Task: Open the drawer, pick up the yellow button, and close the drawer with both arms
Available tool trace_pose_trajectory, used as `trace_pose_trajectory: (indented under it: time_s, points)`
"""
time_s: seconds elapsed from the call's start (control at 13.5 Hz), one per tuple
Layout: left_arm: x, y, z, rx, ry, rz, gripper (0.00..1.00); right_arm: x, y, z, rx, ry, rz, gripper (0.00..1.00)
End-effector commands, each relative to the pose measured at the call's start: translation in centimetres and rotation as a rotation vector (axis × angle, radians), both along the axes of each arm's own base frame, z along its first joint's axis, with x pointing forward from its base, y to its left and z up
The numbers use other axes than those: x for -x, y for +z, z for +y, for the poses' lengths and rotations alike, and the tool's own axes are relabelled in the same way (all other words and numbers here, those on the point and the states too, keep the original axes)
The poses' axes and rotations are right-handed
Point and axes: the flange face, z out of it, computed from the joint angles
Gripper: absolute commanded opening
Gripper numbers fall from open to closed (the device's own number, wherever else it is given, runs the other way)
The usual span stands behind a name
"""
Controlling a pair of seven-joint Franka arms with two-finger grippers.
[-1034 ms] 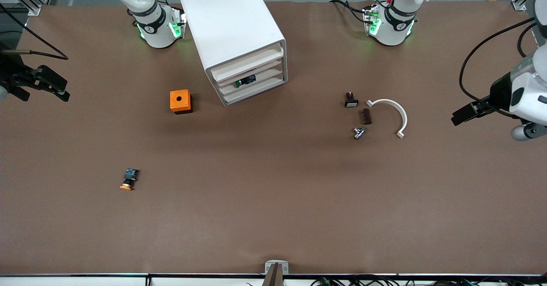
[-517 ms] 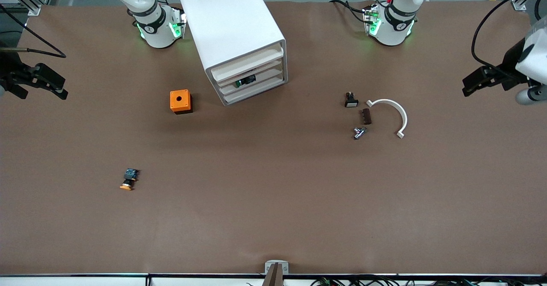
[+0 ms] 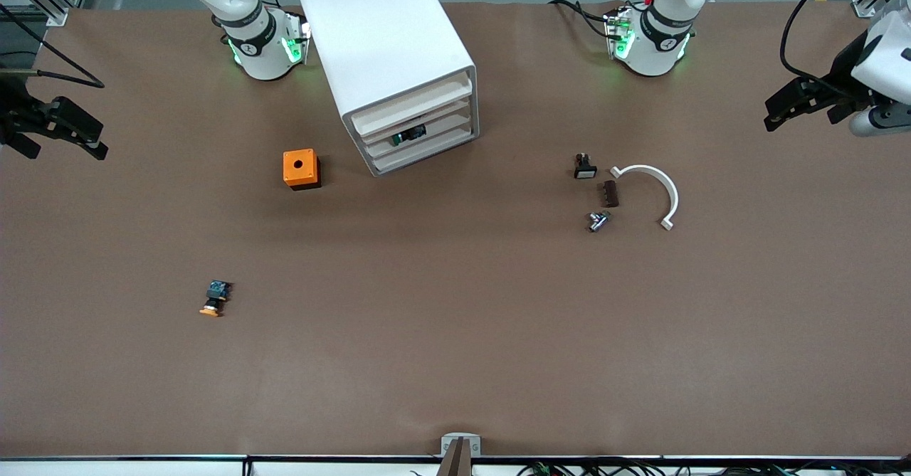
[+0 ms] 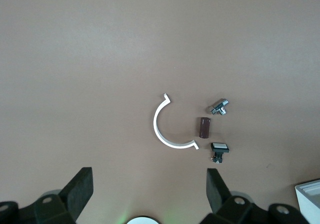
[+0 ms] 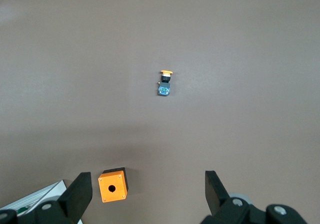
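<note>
The white cabinet [image 3: 390,60] stands on the brown tabletop [image 3: 455,334] between the two arm bases, and its front faces the front camera at an angle. The top drawer [image 3: 413,103] is pushed in, flush with the two drawers below it. In one lower drawer a dark part with a green cap [image 3: 411,134] shows through the front. The button [image 3: 214,299] with the orange cap lies on the open tabletop, nearer to the front camera than the cabinet and toward the right arm's end; in the right wrist view it [image 5: 164,82] lies on its side, well apart from the orange box [image 5: 113,185]. The orange box [image 3: 299,168] with a hole in its top stands just beside the cabinet. Toward the left arm's end lie a white curved clip [image 3: 653,188], a small brown block [image 3: 611,193], a small metal part [image 3: 597,221] and a white-capped switch [image 3: 584,167], all near to each other. The right tool [image 3: 65,130] hangs over the tabletop edge at the right arm's end, its fingers [image 5: 80,195] spread wide and holding nothing. The left tool [image 3: 797,102] hangs over the left arm's end, its fingers [image 4: 81,188] also spread wide and empty.
</note>
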Motion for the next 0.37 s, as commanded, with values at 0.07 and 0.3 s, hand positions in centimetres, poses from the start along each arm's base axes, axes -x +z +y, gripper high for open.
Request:
trace_pose_trajectory:
  time_s: [0.07, 0.3]
  points:
    - [-0.40, 0.98, -0.99, 0.011, -0.029, -0.023, 1.00, 1.05, 0.58, -0.13, -0.015, -0.018, -0.012, 1.00]
    - [-0.55, 0.99, -0.95, 0.010, -0.020, 0.013, 1.00, 1.20, 0.70, -0.07, -0.014, -0.016, -0.011, 1.00]
